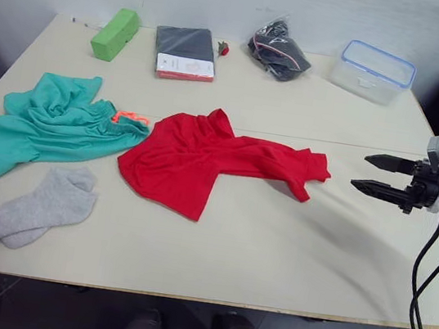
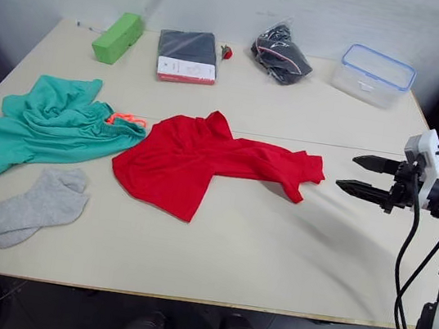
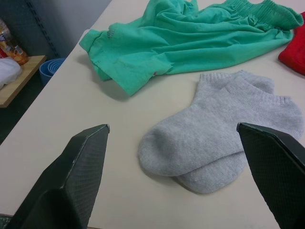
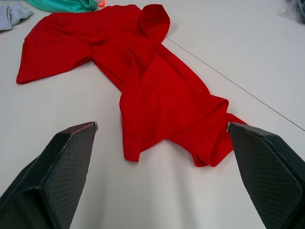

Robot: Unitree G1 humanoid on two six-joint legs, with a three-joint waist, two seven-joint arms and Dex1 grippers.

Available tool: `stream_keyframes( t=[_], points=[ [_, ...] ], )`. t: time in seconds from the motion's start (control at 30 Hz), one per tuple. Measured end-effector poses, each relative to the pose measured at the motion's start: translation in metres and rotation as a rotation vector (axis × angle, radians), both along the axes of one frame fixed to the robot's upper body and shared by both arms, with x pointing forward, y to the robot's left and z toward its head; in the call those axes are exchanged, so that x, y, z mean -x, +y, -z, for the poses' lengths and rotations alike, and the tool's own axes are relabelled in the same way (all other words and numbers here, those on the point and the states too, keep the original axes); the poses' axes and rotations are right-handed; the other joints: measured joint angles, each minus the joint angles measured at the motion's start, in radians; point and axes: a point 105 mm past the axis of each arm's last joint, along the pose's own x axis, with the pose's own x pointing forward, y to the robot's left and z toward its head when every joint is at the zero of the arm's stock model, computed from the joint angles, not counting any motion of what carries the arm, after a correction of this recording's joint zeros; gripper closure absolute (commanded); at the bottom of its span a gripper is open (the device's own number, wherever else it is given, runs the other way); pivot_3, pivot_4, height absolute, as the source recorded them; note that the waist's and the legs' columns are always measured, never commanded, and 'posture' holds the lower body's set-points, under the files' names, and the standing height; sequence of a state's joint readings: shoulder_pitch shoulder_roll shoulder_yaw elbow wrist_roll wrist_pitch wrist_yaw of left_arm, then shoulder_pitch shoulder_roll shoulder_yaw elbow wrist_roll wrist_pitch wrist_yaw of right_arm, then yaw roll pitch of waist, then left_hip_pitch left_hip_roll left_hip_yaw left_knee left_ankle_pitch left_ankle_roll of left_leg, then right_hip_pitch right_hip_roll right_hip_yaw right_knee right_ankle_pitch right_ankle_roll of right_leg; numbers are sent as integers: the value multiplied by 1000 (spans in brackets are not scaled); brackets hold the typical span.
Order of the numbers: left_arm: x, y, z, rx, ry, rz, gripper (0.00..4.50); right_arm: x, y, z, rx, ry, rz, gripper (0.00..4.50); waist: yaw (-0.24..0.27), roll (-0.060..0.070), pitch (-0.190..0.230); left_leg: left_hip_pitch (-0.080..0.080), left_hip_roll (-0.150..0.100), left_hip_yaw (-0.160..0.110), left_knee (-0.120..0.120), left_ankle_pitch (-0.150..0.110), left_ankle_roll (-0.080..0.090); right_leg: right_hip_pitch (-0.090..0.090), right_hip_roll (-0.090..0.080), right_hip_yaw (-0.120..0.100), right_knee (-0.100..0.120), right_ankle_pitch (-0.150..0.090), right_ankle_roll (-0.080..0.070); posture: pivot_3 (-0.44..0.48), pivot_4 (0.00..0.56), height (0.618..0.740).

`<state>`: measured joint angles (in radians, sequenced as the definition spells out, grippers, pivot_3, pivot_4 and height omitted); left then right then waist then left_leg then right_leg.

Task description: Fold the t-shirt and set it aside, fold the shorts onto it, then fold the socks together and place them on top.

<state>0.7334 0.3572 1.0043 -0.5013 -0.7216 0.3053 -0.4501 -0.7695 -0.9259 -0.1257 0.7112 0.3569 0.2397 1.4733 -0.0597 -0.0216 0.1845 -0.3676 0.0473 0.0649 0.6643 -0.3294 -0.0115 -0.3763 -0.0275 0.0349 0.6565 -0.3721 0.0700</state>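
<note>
Nothing is folded yet: nearest us the socks [image 1: 41, 206] lie stacked at the table's [image 1: 287, 266] front left, with the crumpled shorts [image 1: 52, 124] behind them and the rumpled t-shirt [image 1: 211, 163] mid-table. Our left gripper [image 3: 174, 181] hangs spread just short of the socks, and our right gripper [image 1: 381, 175] waits spread, empty, just beside the shirt's right end. The head views alone show all the far-edge clutter, while the left wrist view shows the socks lying one on the other.
</note>
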Motion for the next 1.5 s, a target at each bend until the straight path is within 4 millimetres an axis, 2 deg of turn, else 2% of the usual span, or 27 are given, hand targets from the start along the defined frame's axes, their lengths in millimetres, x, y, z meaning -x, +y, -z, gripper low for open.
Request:
stream_keyframes(
  t=[0.7, 0.8, 0.93, 0.97, 1.03, 1.07, 1.17, 1.33, 1.5],
  points=[
    [-5, -2, -7, -16, 12, -13, 0, -3, 3, 2, 4, -20, 6, 52, 0, 0, 0, 0, 0, 0, 0, 0, 0, 0, 0, 0, 0, 0, 0, 0, 150, 740],
    [-13, -7, -12, -36, 19, 24, 0, -4, 3, 1, 6, -27, 15, 52, 0, 0, 0, 0, 0, 0, 0, 0, 0, 0, 0, 0, 0, 0, 0, 0, 150, 740],
    [-34, -37, -17, -74, 60, 201, 0, -5, 11, -2, 22, -61, -5, 52, 2, 0, 0, 0, 0, 0, 0, 0, 0, 0, 0, 0, 0, 0, 0, 0, 150, 740],
    [-44, -58, -17, -87, 87, 317, 0, -5, 17, -5, 33, -81, -29, 52, 2, 1, 1, 0, 0, 0, 0, 0, -1, 0, 0, 0, 0, 0, 0, 0, 150, 740],
    [-53, -82, -16, -108, 114, 449, 0, -2, 23, -7, 49, -94, -54, 52, 2, 1, 1, 0, 0, 0, 0, 1, -2, 0, 0, 0, 0, 0, 0, 0, 150, 740],
    [-62, -100, -14, -139, 152, 562, 0, 3, 28, -5, 79, -105, -82, 52, 6, 1, 1, 0, 0, -1, 0, 1, -3, 0, 0, -1, 0, 0, 0, 0, 150, 740],
    [-80, -140, -11, -212, 191, 787, 0, 16, 49, 11, 150, -112, -167, 52, 7, 2, 1, 0, 0, 0, 0, 3, -6, 0, 1, 0, 1, 0, 0, 0, 150, 740],
    [-111, -182, -7, -275, 187, 1002, 0, 34, 75, 40, 263, -151, -239, 52, 5, 3, 1, 0, 0, 0, 0, 4, -6, -1, 1, 0, 2, 0, 0, 0, 150, 740],
    [-146, -214, 11, -330, 230, 1131, 0, 35, 84, 49, 325, -214, -196, 52, 5, 3, 1, 0, 0, 0, 0, 5, -8, -1, 2, 0, 4, 0, 0, 0, 150, 740]
  ],
)
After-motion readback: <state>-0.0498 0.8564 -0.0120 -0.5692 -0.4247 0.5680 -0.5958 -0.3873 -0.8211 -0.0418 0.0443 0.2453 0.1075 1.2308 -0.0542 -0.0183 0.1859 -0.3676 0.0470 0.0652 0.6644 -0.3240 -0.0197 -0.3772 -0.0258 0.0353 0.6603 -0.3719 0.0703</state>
